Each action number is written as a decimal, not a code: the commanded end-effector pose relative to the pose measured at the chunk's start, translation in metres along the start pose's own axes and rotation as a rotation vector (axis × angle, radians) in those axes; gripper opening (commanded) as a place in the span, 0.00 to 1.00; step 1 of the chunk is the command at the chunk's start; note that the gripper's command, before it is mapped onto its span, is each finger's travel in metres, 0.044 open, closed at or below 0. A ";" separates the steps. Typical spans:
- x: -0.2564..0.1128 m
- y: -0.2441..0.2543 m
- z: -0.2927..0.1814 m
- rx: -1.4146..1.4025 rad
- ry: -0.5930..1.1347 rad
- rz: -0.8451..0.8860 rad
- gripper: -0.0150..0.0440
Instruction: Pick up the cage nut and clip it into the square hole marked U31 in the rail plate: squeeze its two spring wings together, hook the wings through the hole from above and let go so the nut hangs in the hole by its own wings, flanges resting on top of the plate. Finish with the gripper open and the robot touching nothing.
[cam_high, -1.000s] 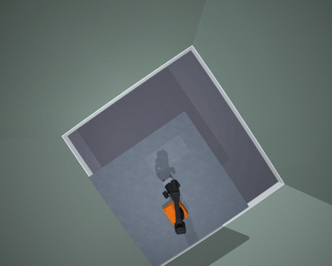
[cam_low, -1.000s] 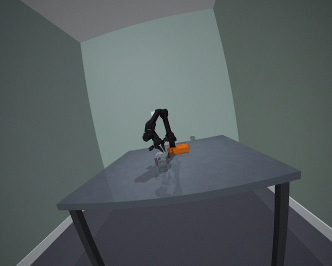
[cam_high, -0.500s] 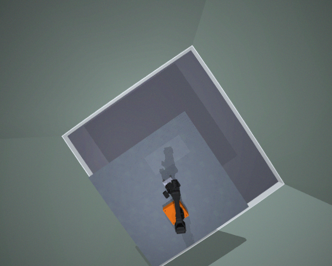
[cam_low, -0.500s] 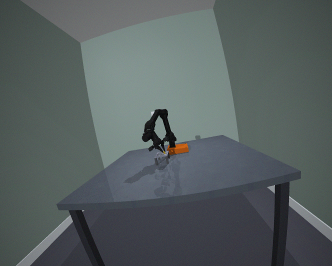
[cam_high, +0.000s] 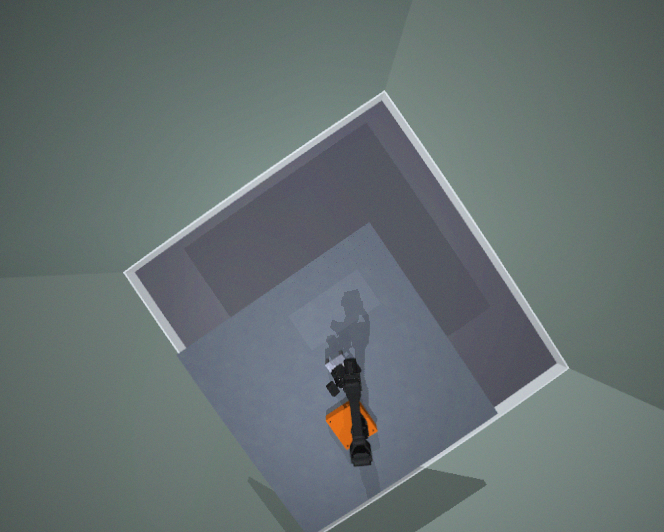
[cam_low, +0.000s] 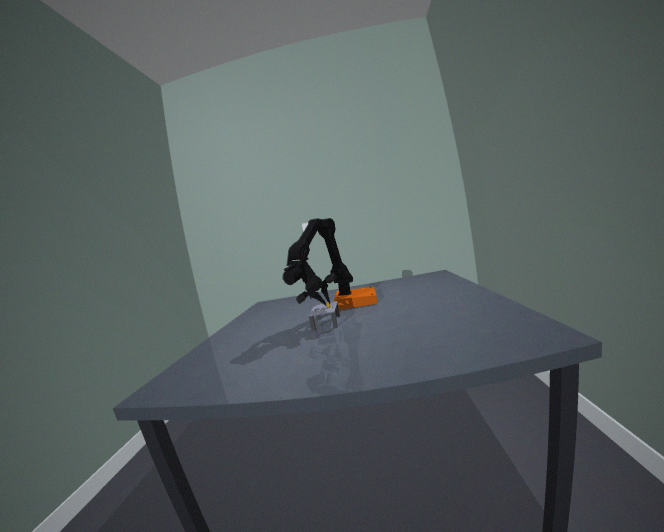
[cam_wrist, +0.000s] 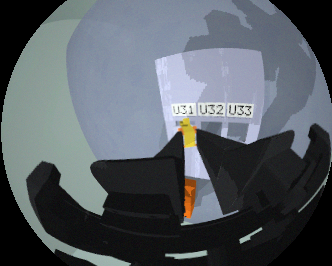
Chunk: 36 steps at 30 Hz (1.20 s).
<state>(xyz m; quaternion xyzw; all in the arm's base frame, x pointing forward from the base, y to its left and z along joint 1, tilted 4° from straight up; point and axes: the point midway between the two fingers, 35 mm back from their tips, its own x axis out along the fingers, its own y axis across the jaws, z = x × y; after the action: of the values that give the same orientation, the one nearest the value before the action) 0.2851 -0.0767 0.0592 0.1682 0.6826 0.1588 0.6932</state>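
Cage nut at the U31 opening, release pending

The cage nut (cam_low: 328, 305) (cam_wrist: 188, 135), yellow with orange at its sides, is pinched between the tips of the jaws (cam_low: 329, 304). It is at the U31 position of the rail plate (cam_high: 335, 363) (cam_low: 316, 310) (cam_wrist: 210, 75), just on the near side of the U31 label (cam_wrist: 183, 110) in the wrist view. The U32 and U33 openings lie to its right.

Completed: pick-up and transfer to the marked hole.

Not confirmed: seating. The jaw tips and the nut hide most of the hole; whether the wings are hooked beneath the plate, or the flanges rest on top, cannot be told.

Remaining, by judgement:
1. Verify alignment and finish the insertion if required.
2. Spread the jaws so that the wings spring outward.
3. Withdraw clear of nut and plate.
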 end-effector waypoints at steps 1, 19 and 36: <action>0.001 0.000 0.000 0.000 0.001 0.016 0.32; 0.000 -0.002 0.000 -0.001 0.001 0.035 0.32; 0.001 -0.004 0.000 -0.001 0.001 0.039 0.32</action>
<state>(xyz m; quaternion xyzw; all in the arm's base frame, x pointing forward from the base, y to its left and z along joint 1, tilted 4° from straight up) 0.2849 -0.0805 0.0568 0.1823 0.6797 0.1736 0.6889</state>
